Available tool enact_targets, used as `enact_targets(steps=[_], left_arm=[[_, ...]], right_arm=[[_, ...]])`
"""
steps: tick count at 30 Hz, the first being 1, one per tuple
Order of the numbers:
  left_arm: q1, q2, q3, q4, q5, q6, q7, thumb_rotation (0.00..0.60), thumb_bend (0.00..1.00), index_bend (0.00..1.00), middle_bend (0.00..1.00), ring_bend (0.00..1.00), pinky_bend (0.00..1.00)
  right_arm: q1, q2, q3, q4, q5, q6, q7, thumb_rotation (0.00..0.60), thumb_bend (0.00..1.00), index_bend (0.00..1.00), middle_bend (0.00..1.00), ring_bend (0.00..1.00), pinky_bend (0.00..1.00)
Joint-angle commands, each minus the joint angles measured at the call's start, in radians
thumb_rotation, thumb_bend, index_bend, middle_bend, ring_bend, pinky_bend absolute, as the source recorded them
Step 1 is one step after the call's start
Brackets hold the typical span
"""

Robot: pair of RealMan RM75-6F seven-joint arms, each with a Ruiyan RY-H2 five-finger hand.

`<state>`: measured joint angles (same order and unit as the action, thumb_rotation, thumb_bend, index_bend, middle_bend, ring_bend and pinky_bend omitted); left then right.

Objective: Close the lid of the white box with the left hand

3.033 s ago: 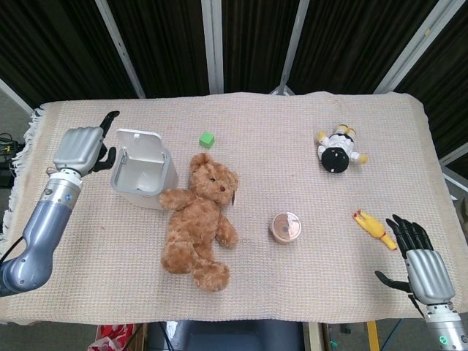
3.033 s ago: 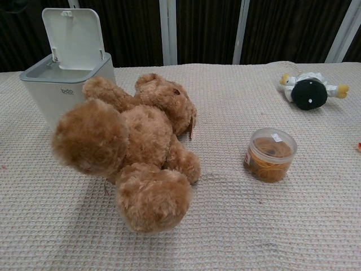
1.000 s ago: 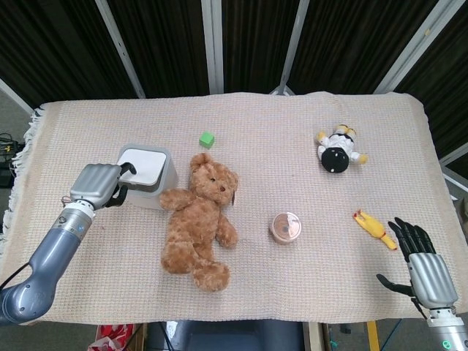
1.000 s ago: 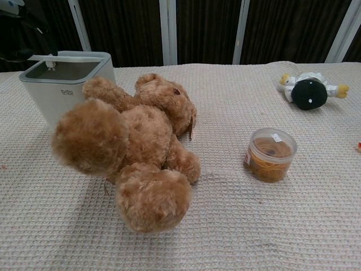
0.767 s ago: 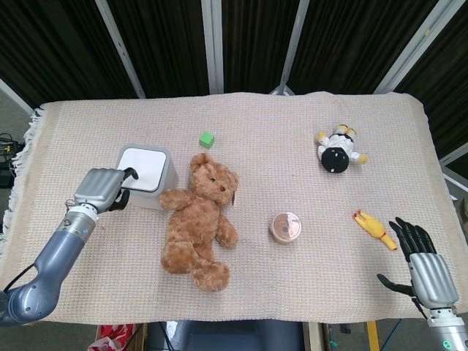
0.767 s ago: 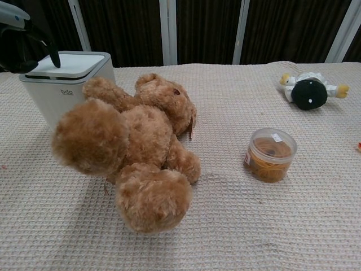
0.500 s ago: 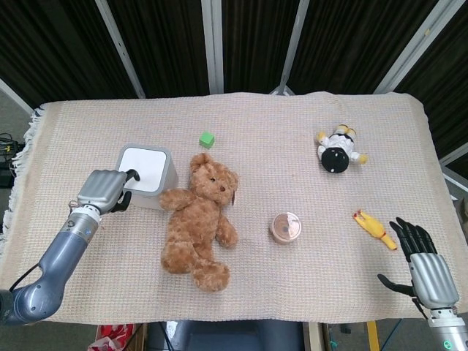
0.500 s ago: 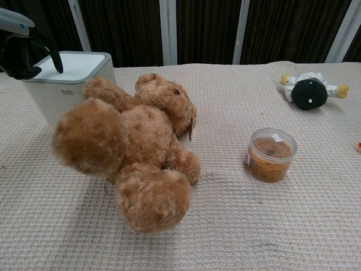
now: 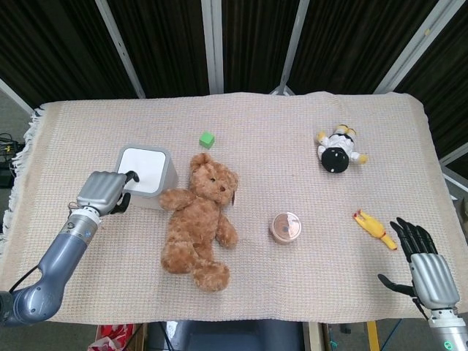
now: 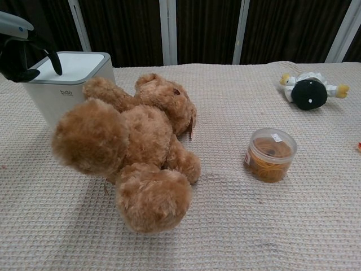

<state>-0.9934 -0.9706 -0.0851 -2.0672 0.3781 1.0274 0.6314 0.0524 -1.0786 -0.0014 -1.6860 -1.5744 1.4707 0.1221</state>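
Note:
The white box (image 9: 146, 177) stands at the table's left with its lid (image 9: 144, 161) lying flat and closed; the chest view shows the same box (image 10: 66, 90) and its lid (image 10: 79, 64). My left hand (image 9: 102, 191) sits at the box's near-left corner with its fingers curled and holds nothing. In the chest view the left hand (image 10: 20, 53) hovers at the lid's left edge, one dark fingertip (image 10: 57, 69) just over the lid; I cannot tell whether it touches. My right hand (image 9: 424, 262) rests at the near right, fingers spread and empty.
A brown teddy bear (image 9: 199, 219) lies right beside the box. A green cube (image 9: 208, 139) sits behind it. A clear jar (image 9: 286, 227), a penguin toy (image 9: 336, 152) and a yellow rubber chicken (image 9: 374, 228) lie to the right.
The lid has gone from upright to flat and closed. My left hand came down from the far left side of the box to its near-left corner and has barely shifted in the last half second.

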Motion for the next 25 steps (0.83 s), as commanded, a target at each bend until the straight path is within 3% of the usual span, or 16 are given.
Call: enact_targets(steps=[1, 4, 7, 9, 12, 14, 16, 20, 25], left_arm=[[0.005, 0.013, -0.011, -0.010, 0.027, 0.017, -0.011, 0.600, 0.60, 0.25, 1.00, 0.93, 1.00], [0.021, 0.034, -0.016, -0.024, 0.121, 0.059, -0.012, 0.600, 0.58, 0.15, 0.92, 0.86, 0.98], [0.077, 0.061, -0.019, -0.065, 0.238, 0.115, -0.069, 0.600, 0.49, 0.03, 0.67, 0.65, 0.84], [0.128, 0.073, -0.011, -0.092, 0.314, 0.148, -0.126, 0.600, 0.40, 0.00, 0.34, 0.34, 0.58], [0.237, 0.082, 0.044, -0.114, 0.480, 0.199, -0.212, 0.600, 0.31, 0.00, 0.04, 0.04, 0.21], [0.316, 0.076, 0.094, -0.106, 0.592, 0.229, -0.276, 0.600, 0.26, 0.00, 0.00, 0.00, 0.08], [0.384, 0.065, 0.139, -0.085, 0.683, 0.260, -0.328, 0.600, 0.20, 0.00, 0.00, 0.00, 0.02], [0.545, 0.009, 0.239, 0.013, 0.890, 0.384, -0.398, 0.600, 0.11, 0.00, 0.00, 0.00, 0.00], [0.702, -0.079, 0.295, 0.188, 1.051, 0.555, -0.421, 0.600, 0.07, 0.00, 0.00, 0.00, 0.00]], right_arm=[[0.000, 0.000, 0.000, 0.000, 0.000, 0.000, 0.000, 0.600, 0.19, 0.00, 0.00, 0.00, 0.00], [0.000, 0.000, 0.000, 0.003, -0.003, 0.002, -0.002, 0.600, 0.19, 0.00, 0.00, 0.00, 0.00], [0.000, -0.005, 0.001, 0.014, -0.016, 0.012, -0.015, 0.600, 0.19, 0.00, 0.00, 0.00, 0.00], [0.000, -0.007, 0.000, 0.017, -0.018, 0.014, -0.016, 0.600, 0.19, 0.00, 0.00, 0.00, 0.00], [-0.001, -0.007, 0.001, 0.023, -0.016, 0.014, -0.018, 0.600, 0.19, 0.00, 0.00, 0.00, 0.00], [-0.002, -0.007, 0.003, 0.029, -0.016, 0.018, -0.029, 0.600, 0.19, 0.00, 0.00, 0.00, 0.00], [-0.002, -0.007, 0.004, 0.034, -0.014, 0.017, -0.041, 0.600, 0.19, 0.00, 0.00, 0.00, 0.00], [-0.003, -0.010, 0.010, 0.039, 0.000, 0.018, -0.083, 0.600, 0.19, 0.00, 0.00, 0.00, 0.00], [-0.005, -0.016, 0.019, 0.047, 0.012, 0.025, -0.115, 0.600, 0.19, 0.00, 0.00, 0.00, 0.00]])
